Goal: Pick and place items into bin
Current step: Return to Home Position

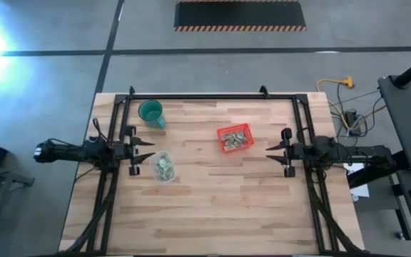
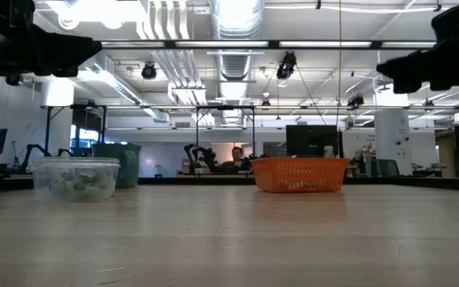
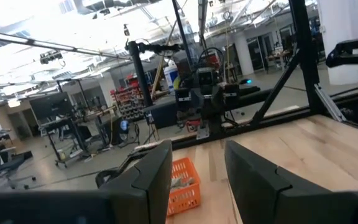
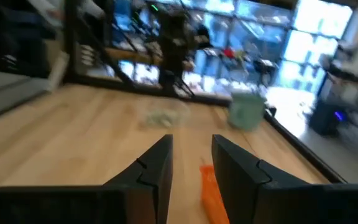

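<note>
The red basket (image 1: 235, 138) stands on the table right of centre, with several pale green and white pieces inside it; it also shows in the low view (image 2: 300, 174) and between my left fingers (image 3: 182, 185). More pale pieces lie in a clear round tub (image 1: 164, 166) (image 2: 76, 177) near my left gripper. My left gripper (image 1: 146, 150) (image 3: 197, 180) hovers open at the table's left side, just beside the tub. My right gripper (image 1: 274, 152) (image 4: 191, 165) hovers open at the right side, a short way from the basket, whose corner (image 4: 211, 190) shows below its fingers.
A teal round cup (image 1: 150, 113) (image 4: 247, 111) stands near the far left part of the table, behind the tub. A black metal frame (image 1: 212, 96) runs along the far edge and both sides. Bare wood (image 1: 212, 207) fills the near half of the table.
</note>
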